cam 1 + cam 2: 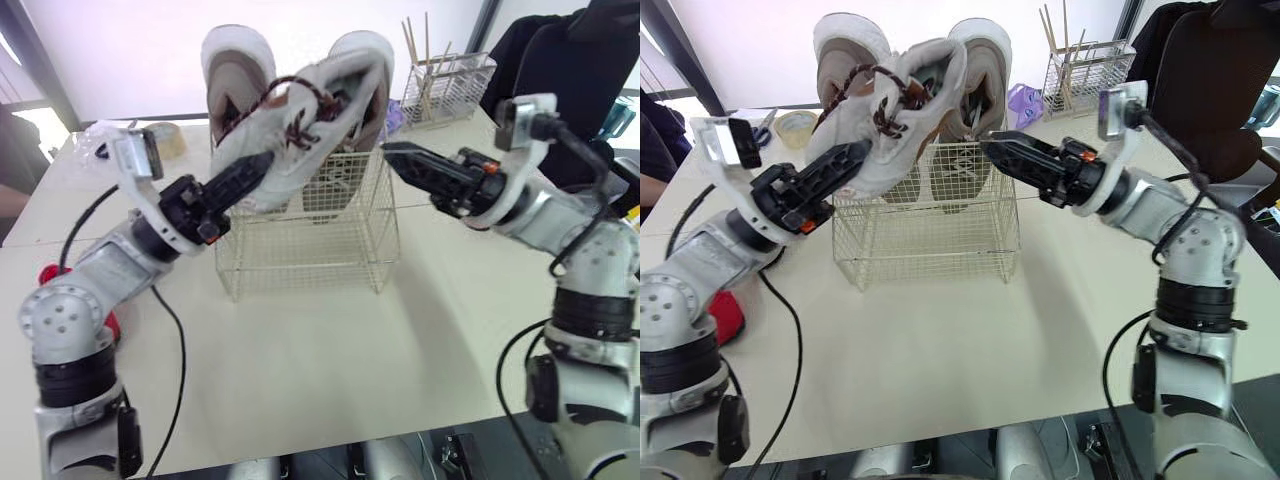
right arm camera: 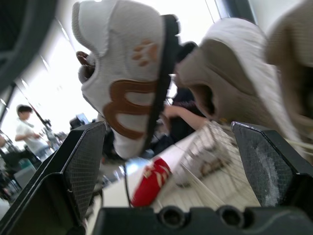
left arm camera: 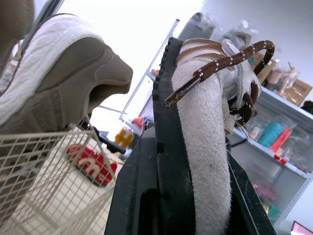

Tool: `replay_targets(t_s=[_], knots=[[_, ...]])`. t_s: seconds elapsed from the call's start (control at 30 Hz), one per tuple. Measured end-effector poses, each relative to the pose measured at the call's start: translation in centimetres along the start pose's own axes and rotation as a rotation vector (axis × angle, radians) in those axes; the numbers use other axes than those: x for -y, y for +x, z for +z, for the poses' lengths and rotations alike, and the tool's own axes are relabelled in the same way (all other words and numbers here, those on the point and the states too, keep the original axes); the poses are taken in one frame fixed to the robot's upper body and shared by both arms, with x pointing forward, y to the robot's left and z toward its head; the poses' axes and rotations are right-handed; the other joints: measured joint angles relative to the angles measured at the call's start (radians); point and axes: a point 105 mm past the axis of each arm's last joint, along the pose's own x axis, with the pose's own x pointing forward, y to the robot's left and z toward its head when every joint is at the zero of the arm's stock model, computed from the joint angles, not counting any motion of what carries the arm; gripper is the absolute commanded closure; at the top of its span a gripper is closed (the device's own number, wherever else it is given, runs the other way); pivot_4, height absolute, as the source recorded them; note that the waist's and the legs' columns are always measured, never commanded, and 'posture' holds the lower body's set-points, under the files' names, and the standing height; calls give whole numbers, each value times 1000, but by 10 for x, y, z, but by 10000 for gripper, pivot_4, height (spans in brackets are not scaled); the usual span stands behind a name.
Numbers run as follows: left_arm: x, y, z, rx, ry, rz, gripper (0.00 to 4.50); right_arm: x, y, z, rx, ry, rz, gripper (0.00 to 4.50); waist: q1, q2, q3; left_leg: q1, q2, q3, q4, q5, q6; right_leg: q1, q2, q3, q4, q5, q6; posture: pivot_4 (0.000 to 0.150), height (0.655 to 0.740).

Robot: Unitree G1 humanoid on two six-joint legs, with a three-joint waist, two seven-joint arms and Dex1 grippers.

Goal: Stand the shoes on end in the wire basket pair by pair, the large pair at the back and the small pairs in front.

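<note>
Left gripper (image 1: 255, 170) is clamped on a small white shoe (image 1: 310, 130) with brown laces. In the left wrist view the shoe's suede side and black sole edge sit sandwiched between the two black fingers (image 3: 132, 196). The shoe is in the air and tilted, its long axis running roughly 7 to 1 o'clock. It sits above the front-left upper rim of the wire basket (image 1: 310, 250) and is not resting inside it. It overlaps the large pair in the head view; contact cannot be judged. Right gripper (image 1: 395, 155) is spread wide and holds nothing. The right wrist view shows both fingers (image 2: 78, 166) far apart, with the small shoe visible beyond the gap. This gripper hovers at about 2 o'clock of the basket, just beside its upper right rim. The large beige-and-white pair (image 1: 238, 70) stands on end at the back of the basket, soles facing away from the robot and rising well above the wire. The basket stands on the pale table (image 1: 330, 380) at 12 o'clock. A wire utensil rack (image 1: 450, 85) with sticks stands at 1 o'clock, a tape roll (image 1: 165, 135) at 10 o'clock, and a red object (image 1: 725, 315) at 9 o'clock.
</note>
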Motion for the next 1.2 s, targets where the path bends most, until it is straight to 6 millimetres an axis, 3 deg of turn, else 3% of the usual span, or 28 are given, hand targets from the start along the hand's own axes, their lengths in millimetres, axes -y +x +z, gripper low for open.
replay_targets(t_s=[0.2,0.53,0.63,0.77,0.87,0.97,1.1,1.2], knots=[[-3,2,0,21,5,11,42151,-12,23,7,102,26,52,306,4,0,0,0,0,0,1,-1,1,0,1,0,0,0,0,1500,7400],[-1,0,-4,16,16,17,42151,-12,31,17,155,63,89,306,1,0,0,0,1,0,1,-1,2,0,5,0,0,0,0,1500,7400],[-2,-2,-9,10,9,24,42151,-12,33,19,157,61,93,8295,1,0,0,0,2,0,1,-1,2,0,6,0,-1,0,0,1500,7400],[4,-1,-9,8,25,8,42151,-8,32,19,164,65,75,26524,3,0,0,0,2,0,1,-1,2,0,6,0,-1,0,0,1500,7400],[6,-1,-9,16,33,5,42151,-6,32,19,161,59,66,37604,2,0,0,-1,2,0,1,-1,2,0,6,0,-1,0,0,1500,7400],[6,-1,-9,16,36,8,42151,-6,32,19,158,56,64,39169,2,0,0,-1,2,0,1,-1,2,0,6,0,-1,0,0,1500,7400],[3,-4,-10,-1,35,32,24108,-6,34,19,142,39,60,39253,1,0,0,-1,2,0,1,-1,2,0,6,1,-1,0,0,1500,7400],[0,-13,-15,-54,35,70,7666,-10,39,22,108,5,75,39253,-3,0,0,-1,3,0,0,-1,2,0,6,1,-1,0,0,1500,7400]])
